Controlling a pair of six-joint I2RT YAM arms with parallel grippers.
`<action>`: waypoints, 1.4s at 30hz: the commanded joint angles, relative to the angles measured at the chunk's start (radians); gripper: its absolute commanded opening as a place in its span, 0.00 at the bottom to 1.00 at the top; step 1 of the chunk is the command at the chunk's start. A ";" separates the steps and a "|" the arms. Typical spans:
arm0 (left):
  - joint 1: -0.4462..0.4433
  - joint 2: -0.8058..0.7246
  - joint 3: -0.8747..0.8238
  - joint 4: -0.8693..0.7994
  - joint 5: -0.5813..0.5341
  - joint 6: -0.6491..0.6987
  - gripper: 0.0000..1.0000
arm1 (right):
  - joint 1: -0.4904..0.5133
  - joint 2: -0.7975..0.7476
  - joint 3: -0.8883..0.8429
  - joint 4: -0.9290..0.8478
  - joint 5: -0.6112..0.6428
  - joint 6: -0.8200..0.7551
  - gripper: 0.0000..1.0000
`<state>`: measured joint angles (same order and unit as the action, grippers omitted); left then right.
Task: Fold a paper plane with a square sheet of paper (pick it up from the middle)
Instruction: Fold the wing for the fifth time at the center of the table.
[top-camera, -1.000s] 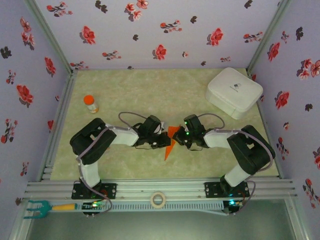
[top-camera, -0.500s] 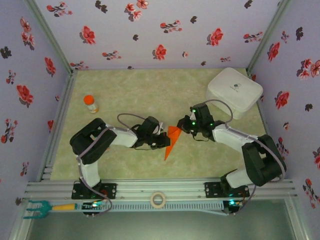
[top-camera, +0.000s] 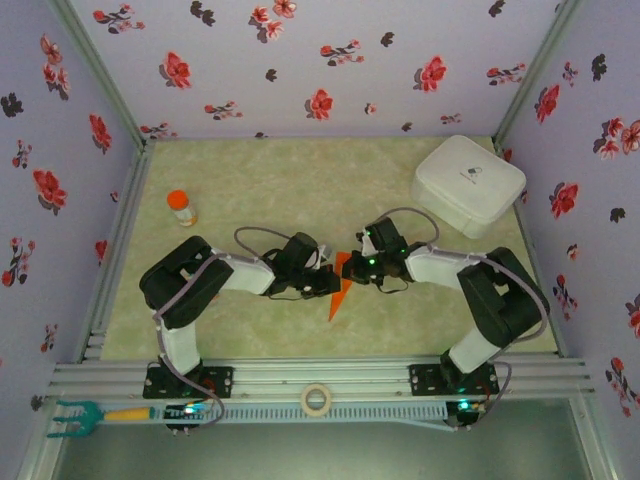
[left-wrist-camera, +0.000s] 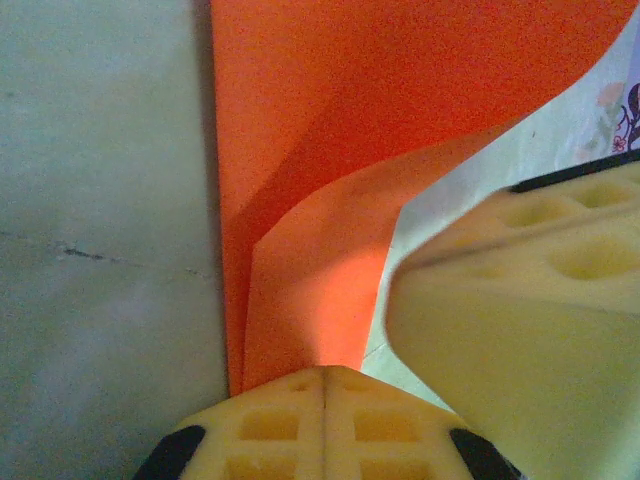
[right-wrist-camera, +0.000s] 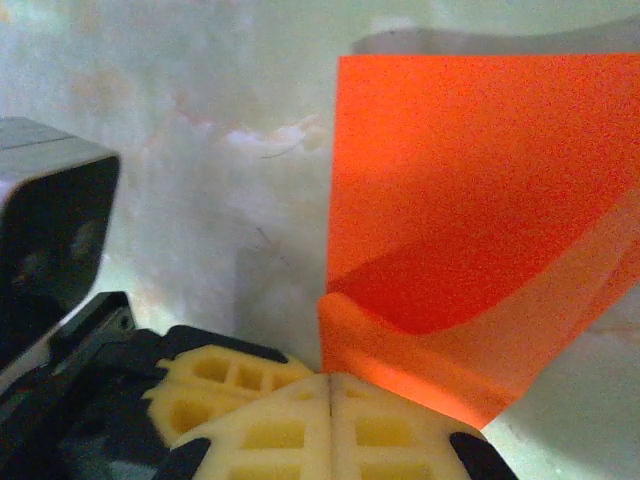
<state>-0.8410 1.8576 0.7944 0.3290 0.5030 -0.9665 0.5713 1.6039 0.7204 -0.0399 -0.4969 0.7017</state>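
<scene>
The paper plane (top-camera: 338, 297), a slim orange-red point with loose flaps, lies on my pale marbled table (top-camera: 300, 180), left of the white case (top-camera: 468, 183) and nearer to me than it. The case is the biggest thing on the table. My two arms bend in toward each other on the near left of the case and meet at the paper.

My left gripper (top-camera: 325, 282) comes at the paper from the side away from the case. On its wrist camera its pads (left-wrist-camera: 270, 430) are pressed flat together, and the paper's (left-wrist-camera: 400, 120) folded edge runs straight into their seam, so it is pinching the paper.

My right gripper (top-camera: 352, 272) comes from the case's side. Its fingers (right-wrist-camera: 270, 435) are likewise clamped tight, with a curled corner of the paper (right-wrist-camera: 470, 200) caught at their tips.

A small orange-capped bottle (top-camera: 181, 208) stands upright well to the left of the case.
</scene>
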 joint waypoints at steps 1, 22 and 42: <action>0.008 0.043 -0.047 -0.145 -0.026 0.020 0.00 | -0.004 0.039 0.016 -0.015 0.023 -0.041 0.03; 0.008 0.076 -0.064 -0.184 -0.024 0.051 0.00 | -0.198 0.129 0.005 0.128 -0.004 0.022 0.05; 0.003 0.021 -0.108 -0.150 -0.030 0.038 0.00 | -0.277 0.176 0.089 0.067 0.018 0.030 0.06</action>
<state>-0.8368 1.8580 0.7498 0.4191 0.5255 -0.9565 0.2989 1.7664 0.8055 0.0578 -0.5022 0.7330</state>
